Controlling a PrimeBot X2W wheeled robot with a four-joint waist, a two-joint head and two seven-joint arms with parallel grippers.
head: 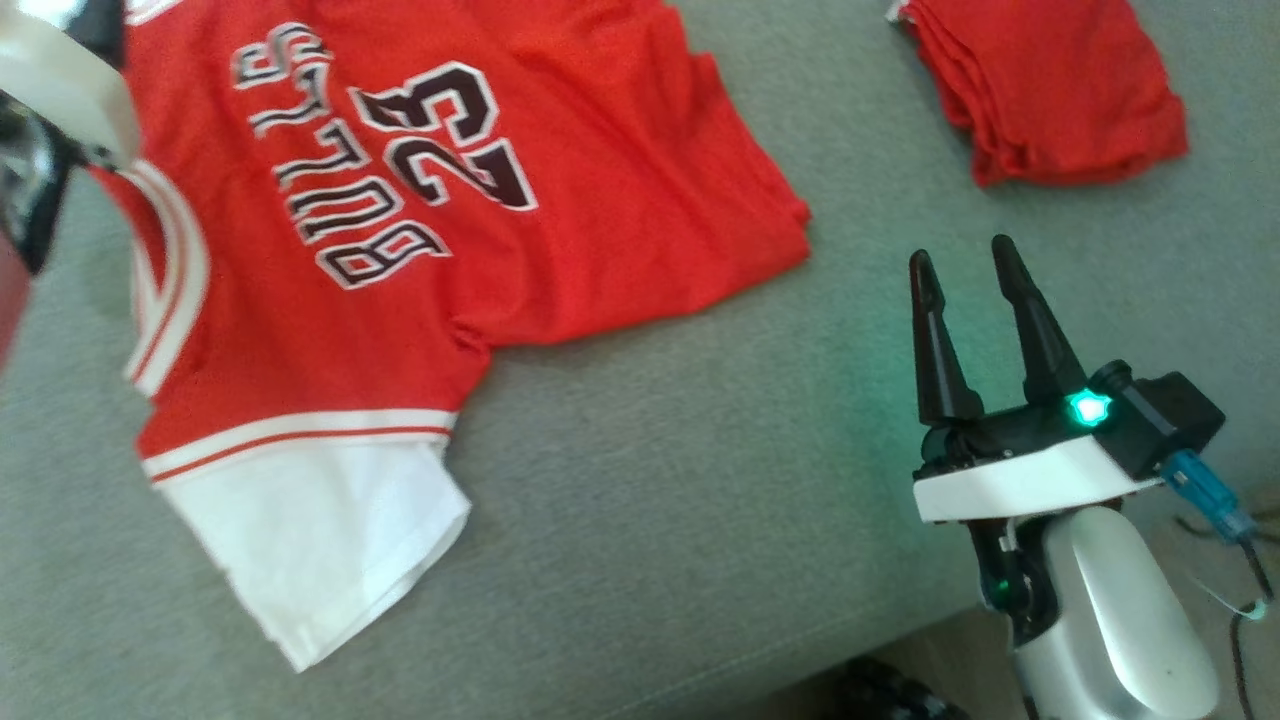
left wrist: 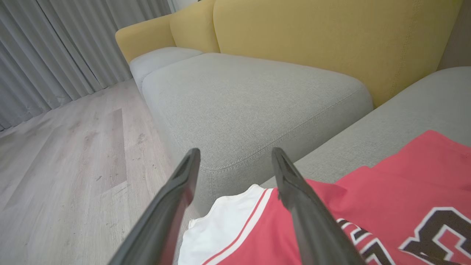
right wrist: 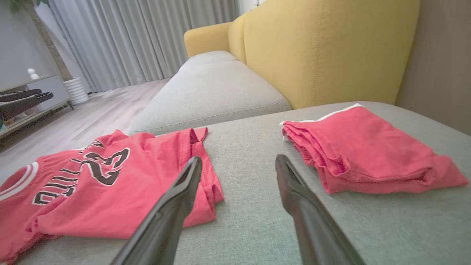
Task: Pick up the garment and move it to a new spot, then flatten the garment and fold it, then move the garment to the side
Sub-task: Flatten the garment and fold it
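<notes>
The garment, a red jersey [head: 600, 200] with "BULLS 23" lettering and a white sleeve [head: 320, 540], lies spread on the grey sofa cushion [head: 700, 450]. My left arm's pale wrist [head: 60, 90] hangs over the jersey's neckline at the upper left. In the left wrist view my left gripper [left wrist: 235, 151] is open and holds nothing, with the white sleeve [left wrist: 220, 224] and the jersey [left wrist: 386, 191] just below its fingers. My right gripper [head: 960, 252] [right wrist: 238, 158] stands open over bare cushion, right of the jersey's hem [right wrist: 92, 198].
A folded red garment [head: 1050, 90] [right wrist: 368, 154] lies at the cushion's far right. The yellow sofa back [left wrist: 312, 40] rises behind, beside a second grey cushion [left wrist: 250, 99]. Wooden floor [left wrist: 73, 147] lies beyond the cushion's edge. A blue plug and cable [head: 1210, 500] hang by my right wrist.
</notes>
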